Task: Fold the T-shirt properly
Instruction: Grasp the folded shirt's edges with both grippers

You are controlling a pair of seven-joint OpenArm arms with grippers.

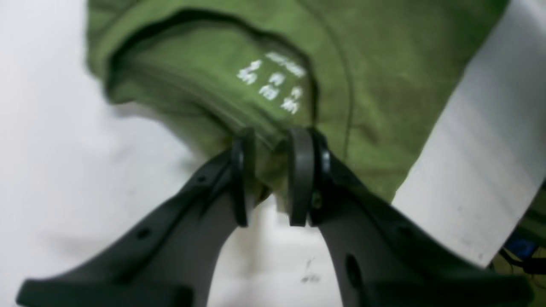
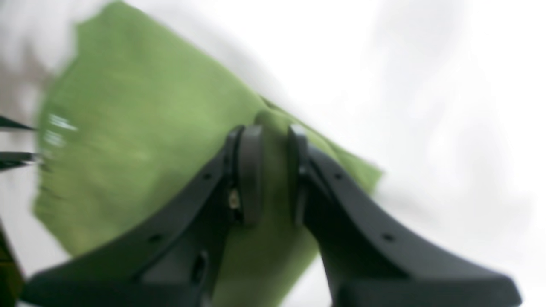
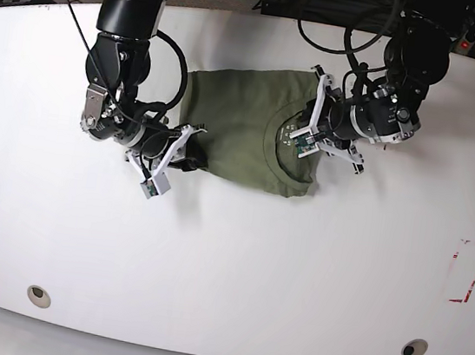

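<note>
The olive-green T-shirt (image 3: 237, 116) is held up partly folded above the white table (image 3: 226, 264), toward the back middle. In the left wrist view my left gripper (image 1: 273, 179) is shut on the T-shirt (image 1: 384, 85) at the collar, just below the white printed neck label (image 1: 273, 83). In the base view that left gripper (image 3: 290, 141) sits at the neckline on the garment's right side. My right gripper (image 2: 273, 170) is shut on a raised pinch along the edge of the T-shirt (image 2: 149, 128). From the base camera, the right gripper (image 3: 191, 161) is at the garment's front-left corner.
A red-outlined rectangle (image 3: 468, 271) is marked on the table at the right. Two round holes (image 3: 39, 296) (image 3: 412, 348) sit near the front edge. Cables and equipment (image 3: 348, 4) crowd the back edge behind the arms.
</note>
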